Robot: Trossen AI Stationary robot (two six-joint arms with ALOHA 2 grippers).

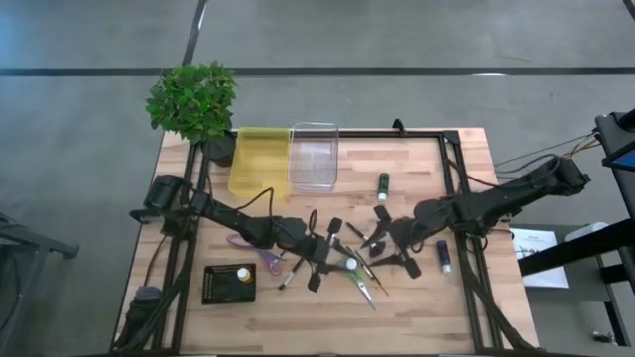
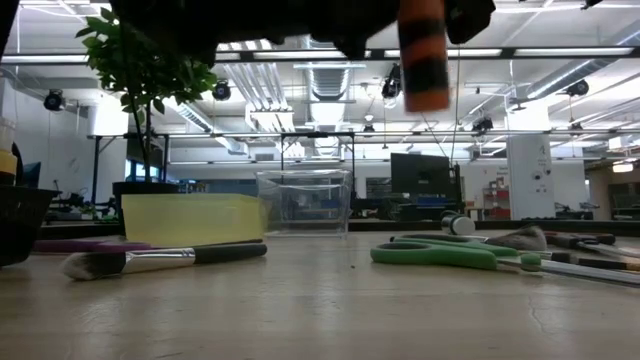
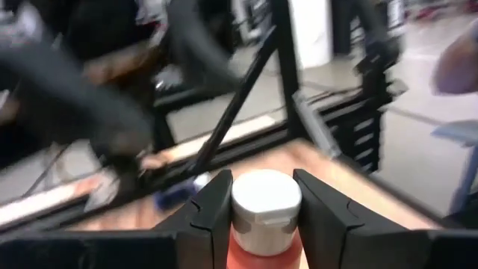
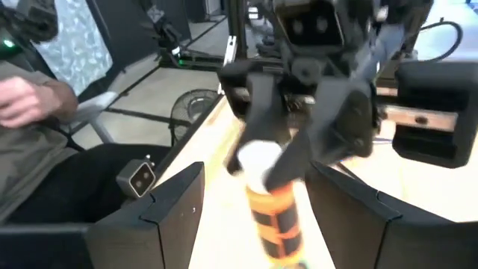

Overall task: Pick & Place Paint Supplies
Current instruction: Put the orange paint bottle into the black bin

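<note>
My left gripper is over the middle of the table, shut on an orange paint bottle with dark bands and a white cap. My right gripper faces it from close by on the right, open. The bottle's orange body shows between the right gripper's fingers with a gap on each side. A green bottle and a purple one lie on the wood. A yellow bottle lies in a black tray. A brush lies on the table. My left gripper pinches the orange bottle between its two fingers at the white cap end. The cap sits between the fingertips. In the low view the banded orange body hangs below the gripper, roughly upright, lifted clear of the table.
Green-handled scissors and more brushes lie under and beside the grippers. A clear bin and a yellow bin sit at the far edge beside a potted plant. A person sits beyond the table.
</note>
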